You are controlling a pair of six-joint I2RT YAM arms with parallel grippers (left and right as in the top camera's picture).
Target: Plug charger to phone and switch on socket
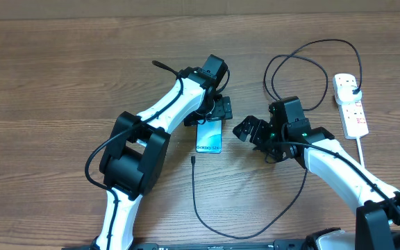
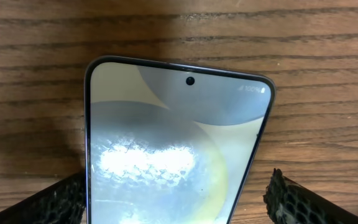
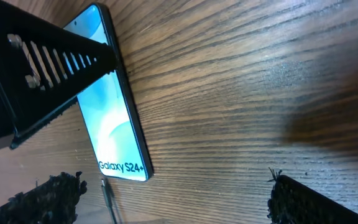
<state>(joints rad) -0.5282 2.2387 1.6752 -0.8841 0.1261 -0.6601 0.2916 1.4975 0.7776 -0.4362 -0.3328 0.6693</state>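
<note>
The phone [image 1: 209, 139] lies flat on the wooden table, screen lit light blue with "Galaxy S24+" at its near end. My left gripper [image 1: 214, 115] is open and straddles the phone's far end. In the left wrist view the phone [image 2: 173, 143] sits between the fingers [image 2: 176, 202]: the left finger is at its edge, the right finger stands clear. My right gripper [image 1: 246, 130] is open and empty just right of the phone. The charger's connector tip [image 1: 194, 159] lies just below the phone and also shows in the right wrist view [image 3: 106, 186]. Its black plug [image 1: 355, 87] sits in the socket [image 1: 351, 105].
The thin black cable [image 1: 255, 232] loops along the table's front, passes under my right arm and coils at the back [image 1: 304, 66] toward the socket. The socket's thick white cord [image 1: 362, 149] runs toward the front right. In the right wrist view the left arm [image 3: 36, 68] overhangs the phone [image 3: 114, 124].
</note>
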